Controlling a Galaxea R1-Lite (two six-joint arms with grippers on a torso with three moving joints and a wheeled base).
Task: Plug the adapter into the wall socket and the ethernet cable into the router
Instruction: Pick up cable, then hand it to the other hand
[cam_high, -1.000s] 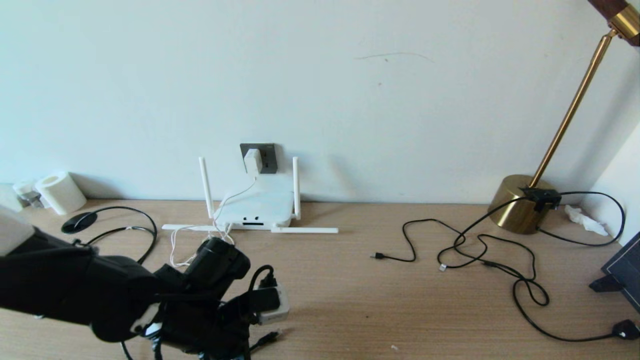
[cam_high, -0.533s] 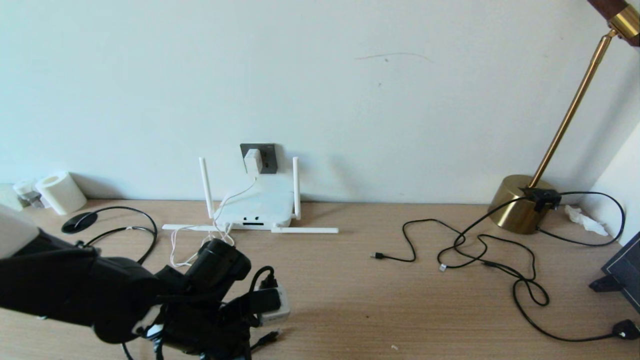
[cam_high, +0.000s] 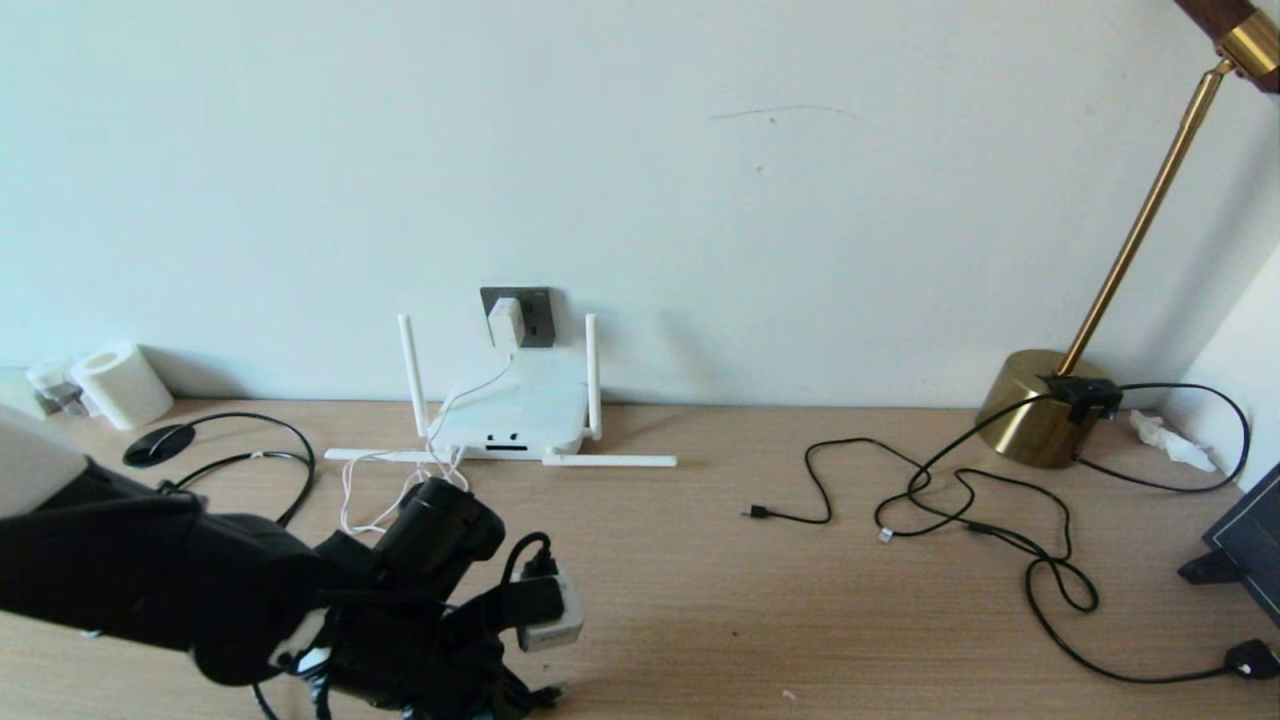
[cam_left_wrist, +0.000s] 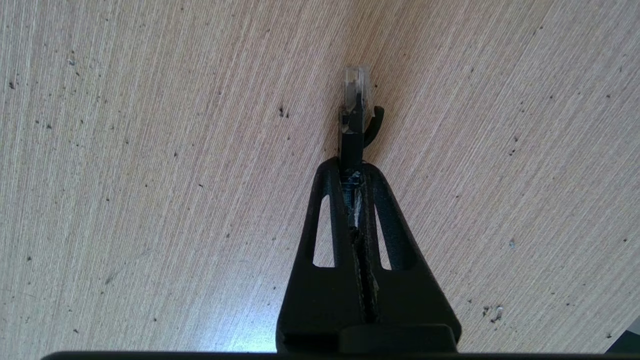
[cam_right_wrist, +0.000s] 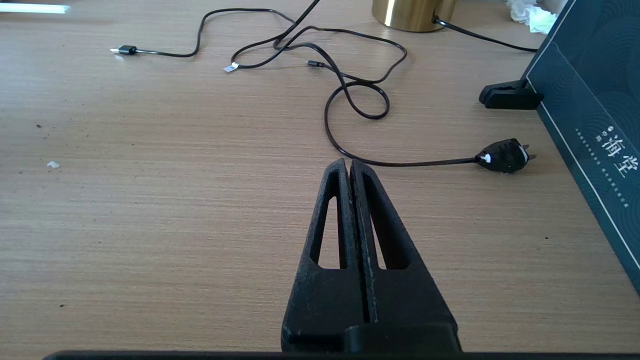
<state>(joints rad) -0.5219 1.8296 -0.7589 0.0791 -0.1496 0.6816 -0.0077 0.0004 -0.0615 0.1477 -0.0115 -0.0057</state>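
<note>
My left gripper (cam_left_wrist: 352, 165) sits at the lower left of the head view, clamped tight on the ethernet cable (cam_left_wrist: 353, 107) just behind its clear-tipped plug, which juts out over the table (cam_left_wrist: 150, 150). My right gripper (cam_right_wrist: 349, 167) is pressed closed on nothing, idle over bare wood. Further up, left of centre, the router (cam_high: 512, 412) lies against the wall, dark ports facing me. Above it the adapter (cam_high: 505, 322) appears already seated in the wall socket (cam_high: 532, 312). So the cable step is in hand: next I must carry the plug to a port, squarely aligned.
</note>
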